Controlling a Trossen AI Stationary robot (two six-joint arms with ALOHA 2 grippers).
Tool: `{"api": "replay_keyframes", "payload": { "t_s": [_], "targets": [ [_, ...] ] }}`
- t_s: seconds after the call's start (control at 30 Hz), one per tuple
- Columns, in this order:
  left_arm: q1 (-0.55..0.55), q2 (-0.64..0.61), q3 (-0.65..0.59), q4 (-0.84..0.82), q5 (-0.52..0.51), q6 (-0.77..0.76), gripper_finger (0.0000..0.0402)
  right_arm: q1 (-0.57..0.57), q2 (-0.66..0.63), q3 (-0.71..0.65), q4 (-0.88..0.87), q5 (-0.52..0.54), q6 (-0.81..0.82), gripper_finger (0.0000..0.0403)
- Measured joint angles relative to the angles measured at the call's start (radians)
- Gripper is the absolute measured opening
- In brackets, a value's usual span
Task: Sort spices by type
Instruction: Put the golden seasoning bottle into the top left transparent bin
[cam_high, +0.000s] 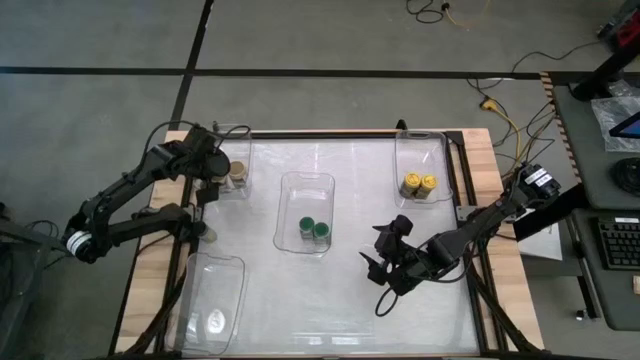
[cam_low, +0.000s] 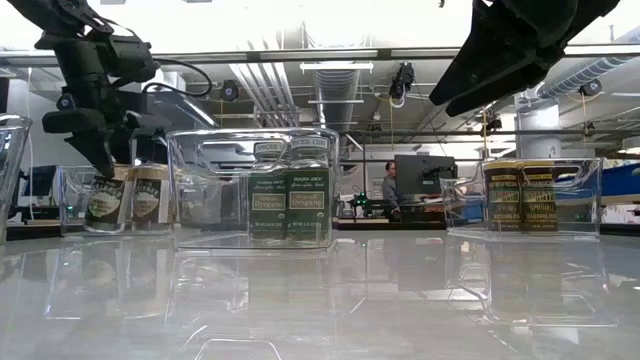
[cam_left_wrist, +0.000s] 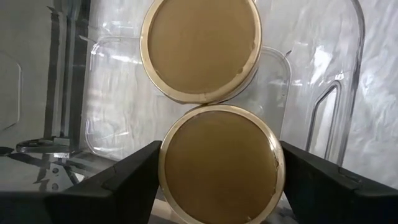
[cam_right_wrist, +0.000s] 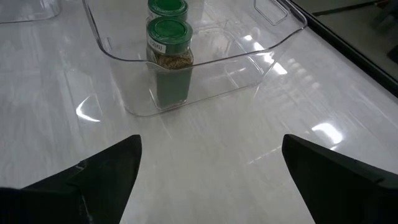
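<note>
Placing a tan-lidded jar beside its twin in the upper-left bin; my left gripper brackets it, fingers parted, apparently just clear. Next: lift straight out. Right gripper wide open, empty, lower right.

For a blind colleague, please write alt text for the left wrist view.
The left hand straddles a tan-lidded spice jar, one dark finger on each side. A second tan-lidded jar touches it inside a clear plastic bin.

Grey floor with black tape lines, yellow cable, ceiling ducts, seated person at monitor
</note>
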Motion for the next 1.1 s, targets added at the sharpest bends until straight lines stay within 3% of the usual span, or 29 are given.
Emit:
{"api": "replay_keyframes", "payload": {
  "t_s": [0.3, 1.1],
  "targets": [
    [0.0, 0.0, 0.0, 0.022, -0.069, 0.009, 0.03, 0.0, 0.0, 0.0, 0.0, 0.0, -0.001, 0.0379],
    [0.0, -0.004, 0.004, 0.026, -0.069, -0.062, 0.0307, 0.0, 0.0, 0.0, -0.001, 0.0, 0.001, 0.0379]
  ]
}}
